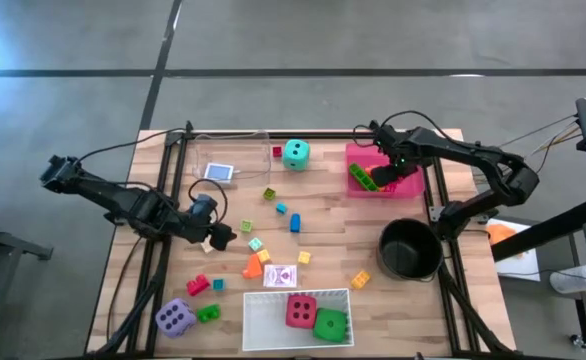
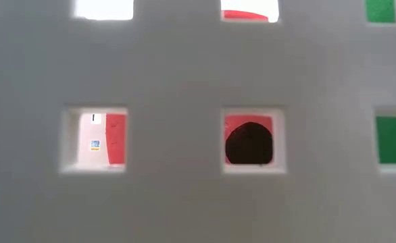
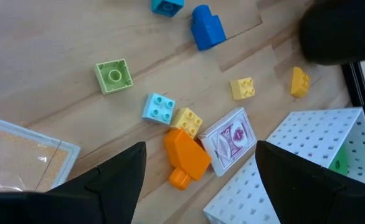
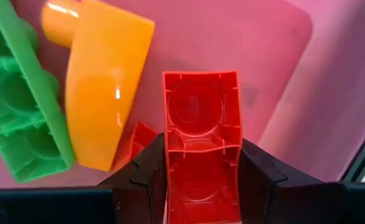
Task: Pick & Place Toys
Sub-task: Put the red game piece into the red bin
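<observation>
Toys lie in 3 groups. Right gripper (image 4: pixel 201 180) is clamped on a hollow red plastic block (image 4: pixel 201 143), hanging just over the glossy pink tray (image 4: pixel 276 56); a ridged green block (image 4: pixel 20 106) and a smooth rounded orange piece (image 4: pixel 101 81) lie directly beside its fingertips. Risk: releasing from here could drop the red block onto the orange piece, so it tips or bounces against the tray wall. Left gripper (image 3: pixel 198 180) stands wide open and empty, poised above an orange block (image 3: pixel 185 155), a yellow studded block (image 3: pixel 187 120) and a playing card (image 3: pixel 231 138); closing carelessly may catch the card too.
</observation>
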Controlling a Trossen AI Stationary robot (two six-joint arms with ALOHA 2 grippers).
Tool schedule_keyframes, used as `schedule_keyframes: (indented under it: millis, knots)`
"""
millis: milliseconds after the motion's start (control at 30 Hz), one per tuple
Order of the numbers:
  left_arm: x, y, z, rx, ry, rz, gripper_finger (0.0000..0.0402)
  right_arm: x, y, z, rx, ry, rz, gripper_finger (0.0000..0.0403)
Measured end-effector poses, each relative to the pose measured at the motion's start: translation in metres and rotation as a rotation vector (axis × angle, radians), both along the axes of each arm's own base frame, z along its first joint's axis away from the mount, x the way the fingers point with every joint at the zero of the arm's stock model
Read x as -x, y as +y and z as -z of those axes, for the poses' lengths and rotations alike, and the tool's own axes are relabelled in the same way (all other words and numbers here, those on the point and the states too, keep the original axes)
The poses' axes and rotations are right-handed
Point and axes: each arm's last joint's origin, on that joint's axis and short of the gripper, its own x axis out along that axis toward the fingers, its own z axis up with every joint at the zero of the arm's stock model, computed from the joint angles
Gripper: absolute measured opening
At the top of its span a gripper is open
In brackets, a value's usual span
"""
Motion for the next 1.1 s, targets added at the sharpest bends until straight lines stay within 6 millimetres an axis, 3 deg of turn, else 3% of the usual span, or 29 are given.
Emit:
schedule_keyframes:
  millis: [333,1100]
  knots:
    - [-0.001,0.001,0.000,-0.014,0.000,0.015,0.0304,0.006,0.005,0.020,0.003,-0.015,0.094,0.0126]
    - [-0.001,0.002,0.000,-0.004,0.008,0.030,0.0304,0.006,0.005,0.022,0.008,-0.032,0.167,0.0126]
